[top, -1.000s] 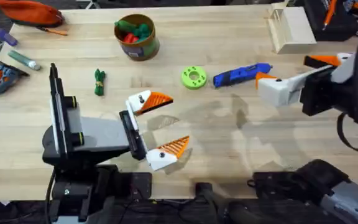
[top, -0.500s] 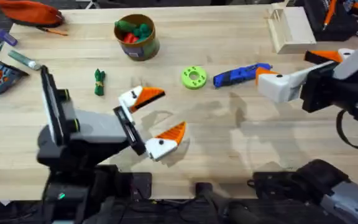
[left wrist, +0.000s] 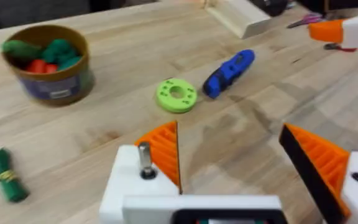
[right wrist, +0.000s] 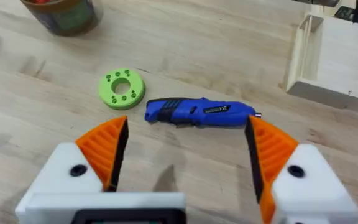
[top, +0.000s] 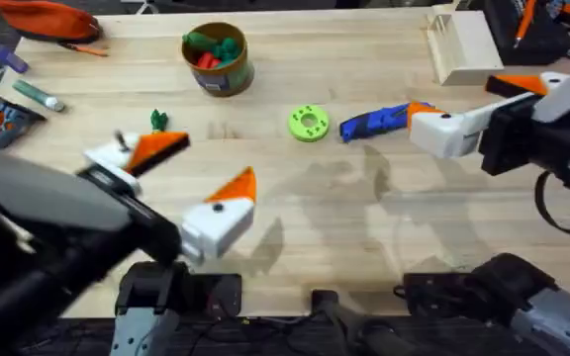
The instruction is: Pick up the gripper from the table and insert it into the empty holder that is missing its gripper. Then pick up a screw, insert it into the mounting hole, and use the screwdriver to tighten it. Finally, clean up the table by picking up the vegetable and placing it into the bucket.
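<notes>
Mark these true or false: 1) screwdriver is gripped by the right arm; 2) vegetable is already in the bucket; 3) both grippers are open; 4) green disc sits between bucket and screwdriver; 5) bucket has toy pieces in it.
1) False. The screwdriver lies on the table; the right gripper hovers open near it.
2) False. The vegetable lies on the table, outside the bucket.
3) True. The left gripper is also open and empty.
4) True. The green disc lies between them.
5) True. Red and green toy pieces sit inside.
</notes>
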Controlling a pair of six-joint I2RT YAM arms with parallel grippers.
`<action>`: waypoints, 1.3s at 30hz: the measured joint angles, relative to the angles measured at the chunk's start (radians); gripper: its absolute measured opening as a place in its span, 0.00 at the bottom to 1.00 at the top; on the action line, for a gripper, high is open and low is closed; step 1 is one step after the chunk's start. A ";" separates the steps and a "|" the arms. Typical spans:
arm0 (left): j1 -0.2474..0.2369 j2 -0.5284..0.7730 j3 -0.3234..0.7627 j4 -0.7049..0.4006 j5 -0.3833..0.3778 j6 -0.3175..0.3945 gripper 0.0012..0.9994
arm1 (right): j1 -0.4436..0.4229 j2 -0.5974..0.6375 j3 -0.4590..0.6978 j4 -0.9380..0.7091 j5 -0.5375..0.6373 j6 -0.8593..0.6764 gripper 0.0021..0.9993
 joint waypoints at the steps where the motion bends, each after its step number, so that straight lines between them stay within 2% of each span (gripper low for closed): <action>1: 0.000 0.042 0.042 -0.019 -0.022 0.006 0.99 | 0.000 0.000 0.000 0.000 0.000 0.000 0.99; 9: 0.000 0.348 0.273 -0.104 -0.116 0.019 0.99 | 0.000 0.000 0.000 0.000 0.000 0.000 0.99; 13: 0.000 0.429 0.326 -0.104 -0.125 0.018 0.99 | 0.000 0.000 0.000 0.000 0.000 0.000 0.99; 15: 0.000 0.457 0.355 -0.122 -0.153 0.011 0.99 | 0.000 0.000 0.000 0.000 0.000 0.000 0.99; 20: 0.000 0.560 0.470 -0.262 -0.316 -0.065 0.99 | 0.000 0.000 0.000 0.000 0.000 0.000 0.99; 25: 0.000 0.784 0.594 -0.414 -0.450 -0.132 0.99 | 0.000 0.000 0.000 0.000 0.000 0.000 0.99; 28: 0.002 0.934 0.652 -0.455 -0.504 -0.148 0.99 | 0.000 0.000 0.000 0.000 0.000 0.000 0.99; 33: 0.051 1.122 0.689 -0.436 -0.558 -0.150 0.99 | 0.000 0.000 0.000 0.000 0.000 0.000 0.99; 39: 0.164 1.224 0.690 -0.426 -0.579 -0.110 0.99 | 0.000 0.000 0.000 0.000 0.000 0.000 0.99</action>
